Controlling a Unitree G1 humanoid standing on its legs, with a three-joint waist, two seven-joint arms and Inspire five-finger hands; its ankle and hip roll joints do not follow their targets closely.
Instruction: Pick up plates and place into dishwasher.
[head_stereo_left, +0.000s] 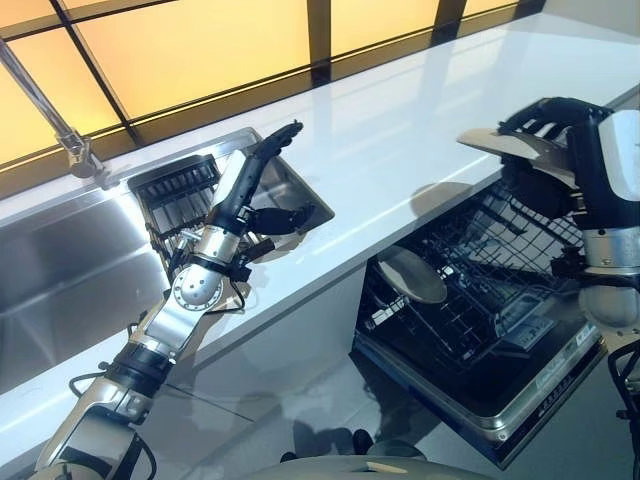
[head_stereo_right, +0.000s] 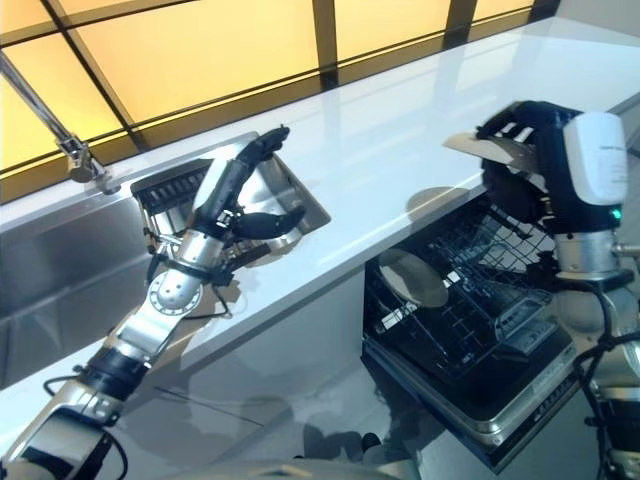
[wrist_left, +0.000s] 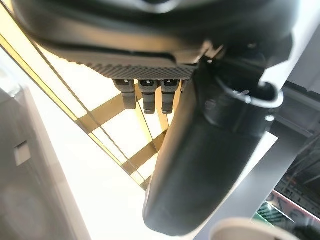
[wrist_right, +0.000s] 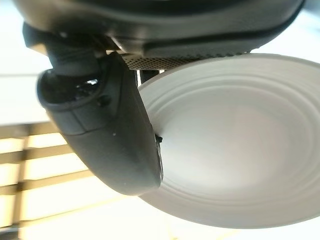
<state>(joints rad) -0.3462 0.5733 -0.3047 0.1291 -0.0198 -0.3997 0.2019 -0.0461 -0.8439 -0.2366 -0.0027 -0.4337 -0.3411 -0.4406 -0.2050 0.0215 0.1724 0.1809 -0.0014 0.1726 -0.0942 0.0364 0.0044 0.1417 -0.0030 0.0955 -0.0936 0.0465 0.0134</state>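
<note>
My right hand (head_stereo_left: 560, 130) is shut on a white plate (head_stereo_left: 500, 143), holding it steeply tilted above the open dishwasher's pulled-out rack (head_stereo_left: 500, 270). In the right wrist view the thumb (wrist_right: 105, 130) lies across the plate (wrist_right: 235, 145). A second white plate (head_stereo_left: 412, 275) stands tilted at the rack's left end. My left hand (head_stereo_left: 245, 195) hovers open at the sink's right end, fingers straight and thumb spread, holding nothing. In the left wrist view its thumb (wrist_left: 200, 165) sticks out and the fingers (wrist_left: 150, 95) are extended.
A steel sink (head_stereo_left: 60, 270) with a dark dish rack (head_stereo_left: 180, 190) and a faucet (head_stereo_left: 60, 130) lies at the left. The white counter (head_stereo_left: 400, 130) runs across to the right. The dishwasher's door (head_stereo_left: 480, 400) hangs open low in front.
</note>
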